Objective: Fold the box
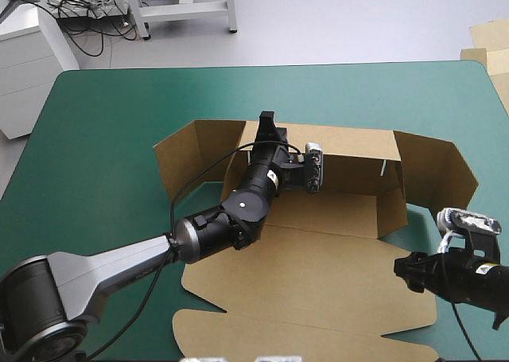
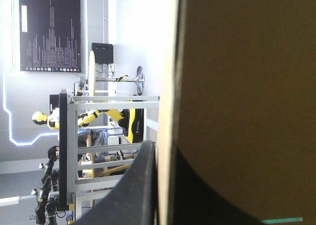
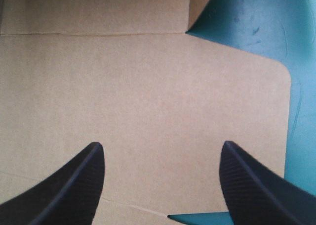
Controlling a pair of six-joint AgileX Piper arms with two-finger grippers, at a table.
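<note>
The brown box [image 1: 318, 258] lies in the middle of the teal-green table [image 1: 95, 123], its far wall and two side flaps raised and its lid panel flat toward the near edge. My left gripper [image 1: 266, 127] sits on the top edge of the far wall, shut on it. In the left wrist view the board [image 2: 247, 86] stands edge-on between the two black fingers of the left gripper [image 2: 165, 185]. My right gripper [image 1: 406, 270] hovers at the lid's right side. Its wrist view shows the right gripper [image 3: 161, 145] open above the flat panel [image 3: 148, 76].
More brown board [image 1: 489, 40] lies beyond the table's far right corner. Bare teal-green cover [image 3: 247, 22] shows past the lid's rounded corner, and wide bare cover lies to the left of the box.
</note>
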